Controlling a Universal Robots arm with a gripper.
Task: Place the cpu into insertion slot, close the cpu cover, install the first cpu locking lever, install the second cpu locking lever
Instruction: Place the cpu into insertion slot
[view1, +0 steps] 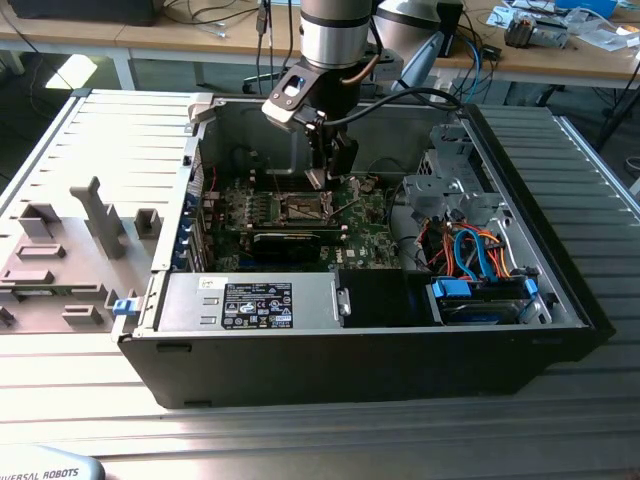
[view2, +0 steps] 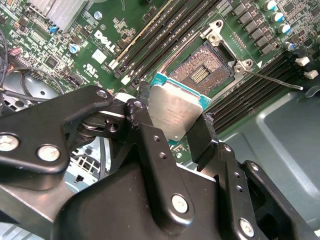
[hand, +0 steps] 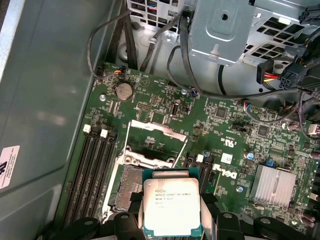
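My gripper (view2: 175, 107) is shut on the cpu (view2: 172, 114), a flat square chip with a silvery top and a teal edge, pinched at two opposite sides. In the second wrist view the chip hangs tilted, just beside and above the insertion slot (view2: 202, 70), a dark square socket with its contact field bare. The first wrist view shows the cpu (hand: 171, 207) partly overlapping the insertion slot (hand: 131, 187). The cpu cover (hand: 157, 131) stands swung up beyond the socket. A thin locking lever (view2: 272, 80) sticks out free. In the exterior view the gripper (view1: 320, 180) hovers inside the case over the socket (view1: 300, 208).
The open computer case (view1: 560, 300) walls in the motherboard. A black card (view1: 285, 240) lies near the socket, the power supply (view1: 250, 300) in front. A drive cage (view1: 455, 175) and cables (view1: 480, 250) crowd the exterior view's right. Memory slots (hand: 95, 170) flank the socket.
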